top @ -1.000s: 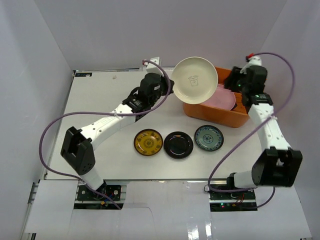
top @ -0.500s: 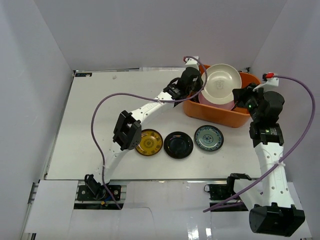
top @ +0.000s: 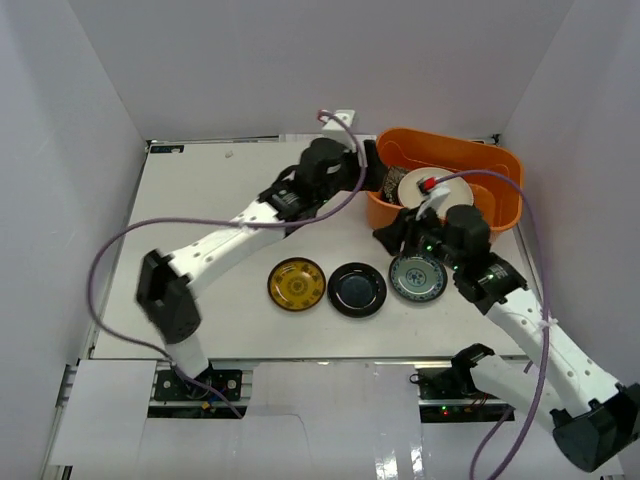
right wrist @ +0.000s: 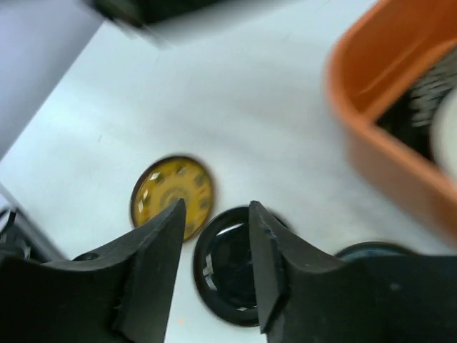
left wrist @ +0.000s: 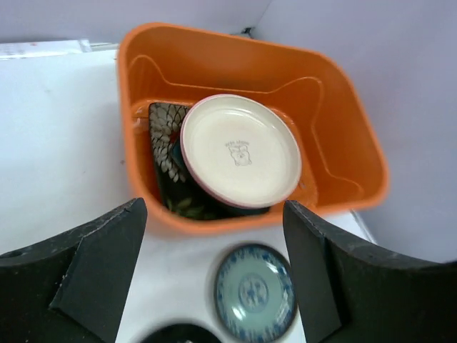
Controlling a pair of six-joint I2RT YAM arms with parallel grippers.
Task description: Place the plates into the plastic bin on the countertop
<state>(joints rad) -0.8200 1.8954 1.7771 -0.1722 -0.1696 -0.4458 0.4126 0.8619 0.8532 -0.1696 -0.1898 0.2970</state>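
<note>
The orange plastic bin point(top: 500, 205) point(left wrist: 343, 143) stands at the back right of the white countertop point(top: 200, 200). A round cream plate point(top: 432, 186) point(left wrist: 240, 151) leans in it over a dark floral square plate point(left wrist: 166, 153), and a pink edge shows under the cream one. In a row in front of the bin lie a yellow-brown plate point(top: 296, 283) point(right wrist: 171, 194), a glossy black plate point(top: 357, 290) point(right wrist: 228, 268) and a blue-green plate point(top: 418, 276) point(left wrist: 255, 291). My left gripper point(top: 368, 172) point(left wrist: 213, 207) hangs wide open and empty at the bin's left wall. Open and empty too, my right gripper point(top: 392, 238) point(right wrist: 216, 207) hovers above the black plate.
White walls close in the countertop on three sides. Purple cables loop from both arms over the left and right of the table. The bin's near wall point(right wrist: 385, 136) is just right of my right gripper.
My left gripper opened and let the cream plate drop into the bin, then drew back to the bin's left wall. My right arm swung from the bin down toward the row of plates, jaws opening.
</note>
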